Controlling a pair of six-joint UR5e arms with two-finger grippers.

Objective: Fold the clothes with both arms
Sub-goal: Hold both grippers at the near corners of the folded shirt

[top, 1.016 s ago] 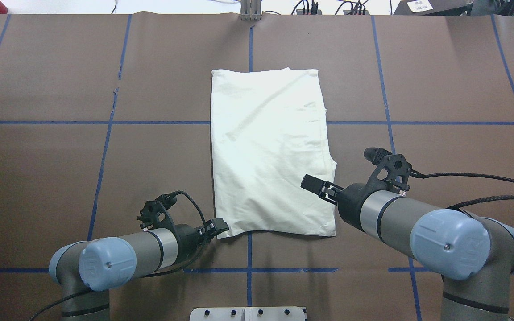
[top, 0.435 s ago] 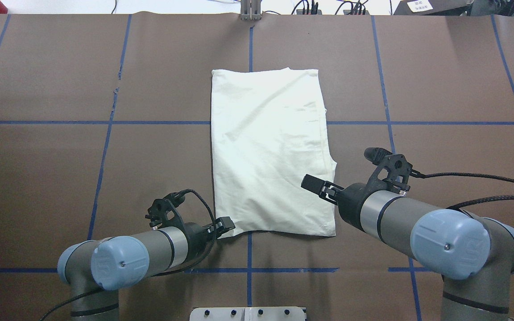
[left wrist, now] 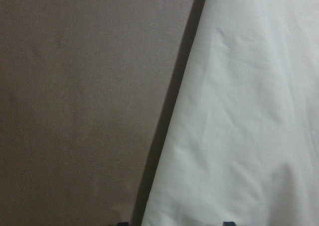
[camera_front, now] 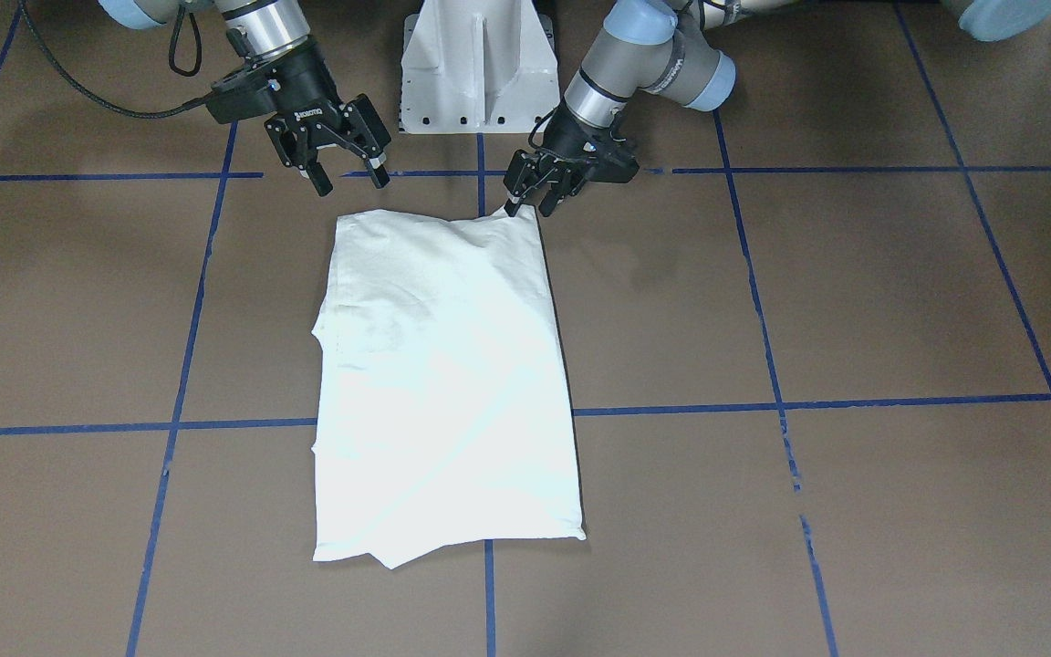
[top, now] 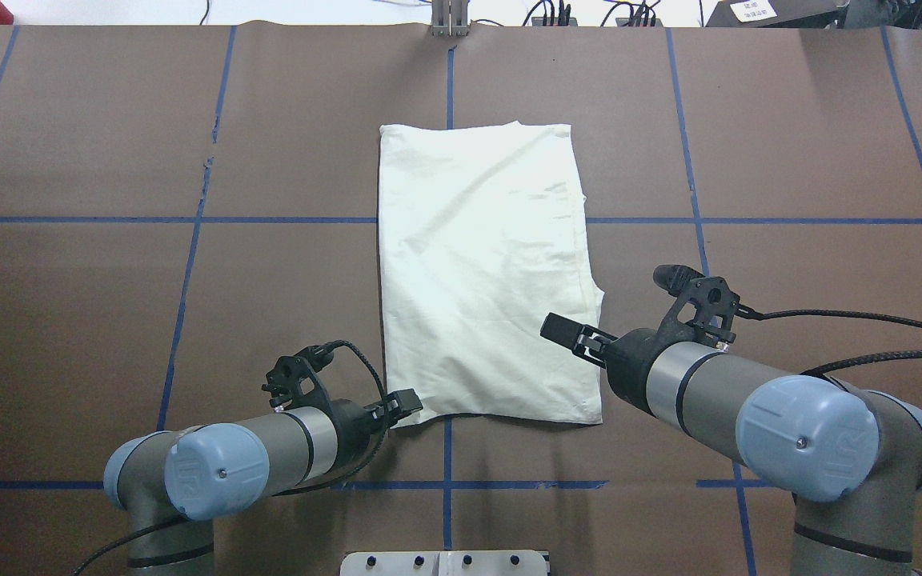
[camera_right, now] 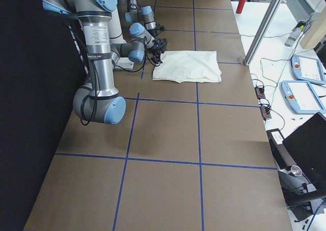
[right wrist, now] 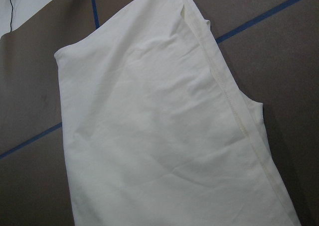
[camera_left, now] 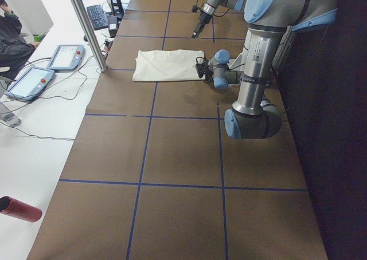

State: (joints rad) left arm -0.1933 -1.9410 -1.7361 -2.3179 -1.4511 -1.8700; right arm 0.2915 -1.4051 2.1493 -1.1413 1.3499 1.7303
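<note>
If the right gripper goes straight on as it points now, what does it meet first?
Probably the shirt, near its right edge: the open right gripper points down at it.

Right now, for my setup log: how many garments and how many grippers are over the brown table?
cream shirt: 1
grippers, the left gripper and the right gripper: 2
Total: 3

left pincer (left wrist: 174, 223) barely in frame, person (camera_left: 10, 42) cropped

Jaws of both apart; left arm (top: 269, 448) low, right arm (top: 709, 392) raised
</note>
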